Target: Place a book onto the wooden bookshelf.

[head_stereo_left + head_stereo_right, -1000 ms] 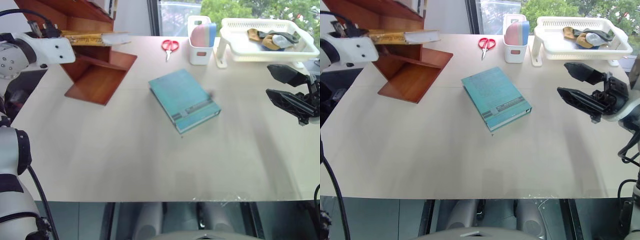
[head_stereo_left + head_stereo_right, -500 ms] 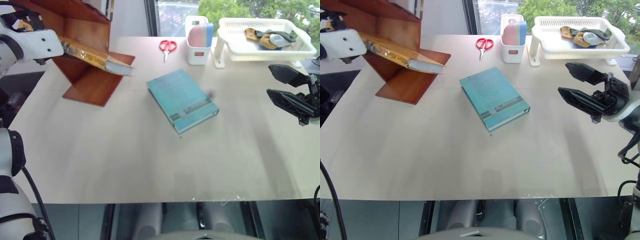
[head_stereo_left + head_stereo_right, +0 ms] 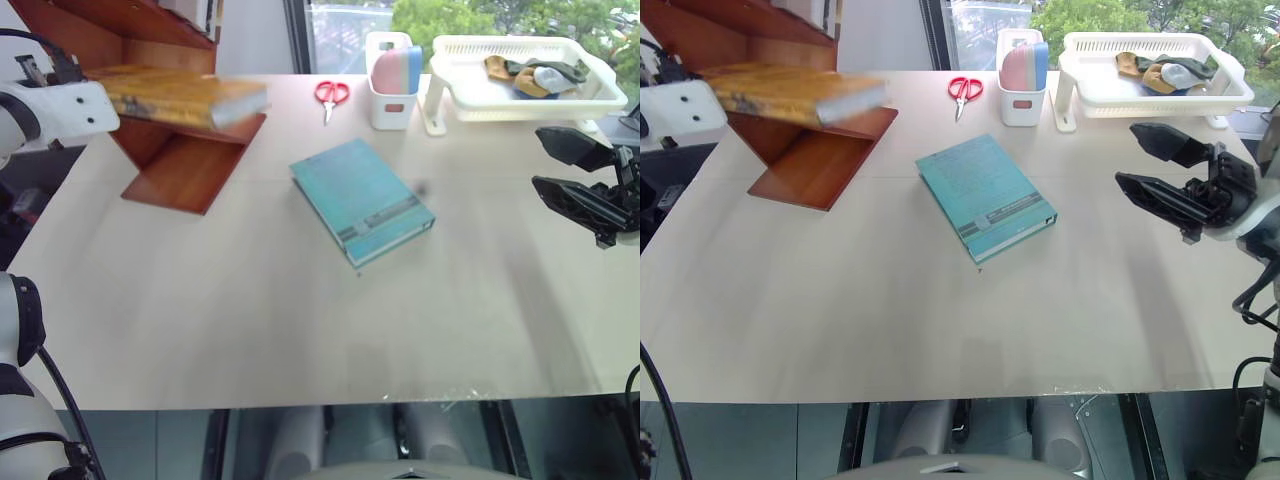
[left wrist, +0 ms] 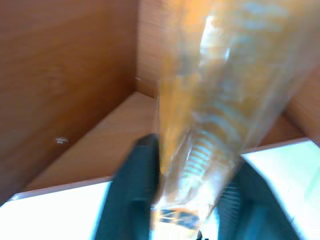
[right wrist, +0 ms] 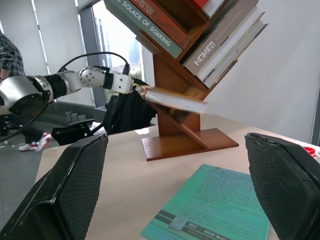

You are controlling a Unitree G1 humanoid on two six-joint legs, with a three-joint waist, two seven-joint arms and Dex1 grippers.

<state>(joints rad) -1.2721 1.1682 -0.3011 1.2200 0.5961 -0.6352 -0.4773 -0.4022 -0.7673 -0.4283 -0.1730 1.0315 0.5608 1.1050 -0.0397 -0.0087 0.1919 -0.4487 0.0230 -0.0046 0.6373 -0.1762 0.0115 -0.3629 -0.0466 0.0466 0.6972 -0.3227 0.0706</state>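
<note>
Book [image 3: 180, 96], the yellow-orange one, is pinched in the left gripper's [image 4: 187, 200] jaws, held across the lower boards of the wooden bookshelf [image 3: 190, 165]. The teal book [image 3: 362, 200] lies flat on the bench [image 3: 300, 320]. Behind it, a white basket [image 3: 530, 80] holds crumpled cloths, and a white cup [image 3: 392, 105] holds pink and blue things. The right gripper's [image 3: 580, 175] jaws are spread, empty.

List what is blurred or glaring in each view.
Eye views: the book at the bookshelf is motion-smeared; the teal book is sharp. Left wrist view: the book is a streaked blur with glare. Right wrist view: bright window behind, held book smeared.
</note>
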